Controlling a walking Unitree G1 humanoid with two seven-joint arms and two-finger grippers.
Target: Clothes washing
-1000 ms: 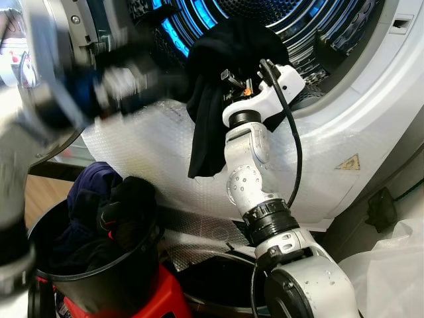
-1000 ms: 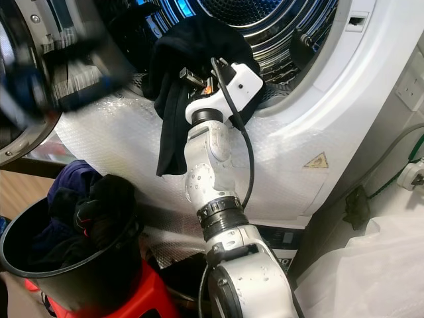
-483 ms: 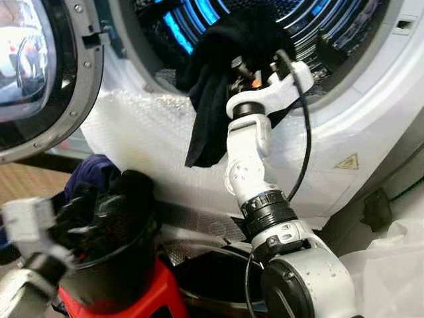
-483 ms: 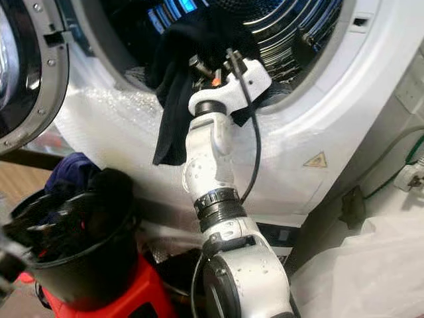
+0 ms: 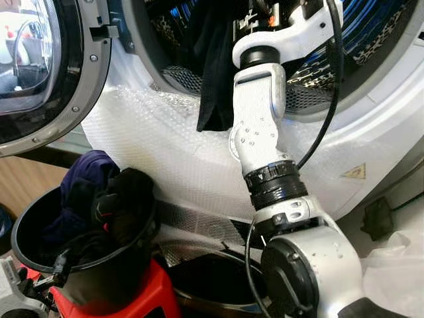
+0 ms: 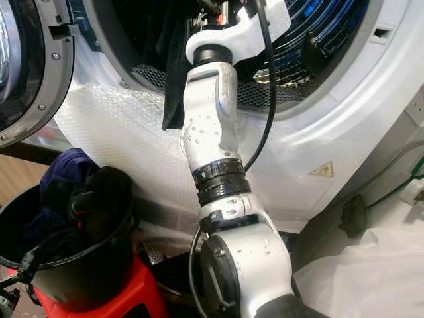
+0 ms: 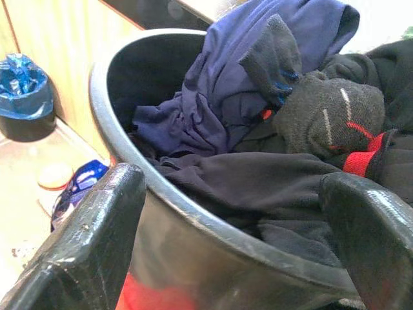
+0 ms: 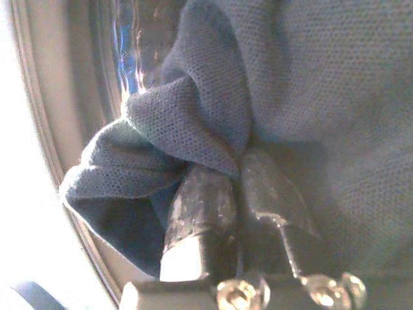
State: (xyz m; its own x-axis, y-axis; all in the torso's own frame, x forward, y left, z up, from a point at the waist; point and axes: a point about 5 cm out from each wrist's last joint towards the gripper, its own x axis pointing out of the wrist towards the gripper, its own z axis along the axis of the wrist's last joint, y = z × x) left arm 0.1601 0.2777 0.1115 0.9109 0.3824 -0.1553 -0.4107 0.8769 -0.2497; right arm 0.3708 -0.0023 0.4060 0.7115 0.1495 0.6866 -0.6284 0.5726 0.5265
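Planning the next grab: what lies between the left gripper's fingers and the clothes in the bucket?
In the left wrist view, the black bucket's rim crosses between the left gripper and the clothes.

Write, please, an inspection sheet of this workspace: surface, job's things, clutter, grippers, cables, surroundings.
Surface: floor under a red stool that carries the black bucket.
Job's things: washing machine, door open; dark garment hanging over the drum's rim; bucket full of dark and blue clothes.
Clutter: blue bag and small lid on the floor.
Grippers: right gripper shut on the dark garment at the drum mouth; left gripper open, at the bucket's rim.
Cables: black cable along the right arm.
Surroundings: bubble wrap on the machine's front; warning sticker; white plastic sheet.
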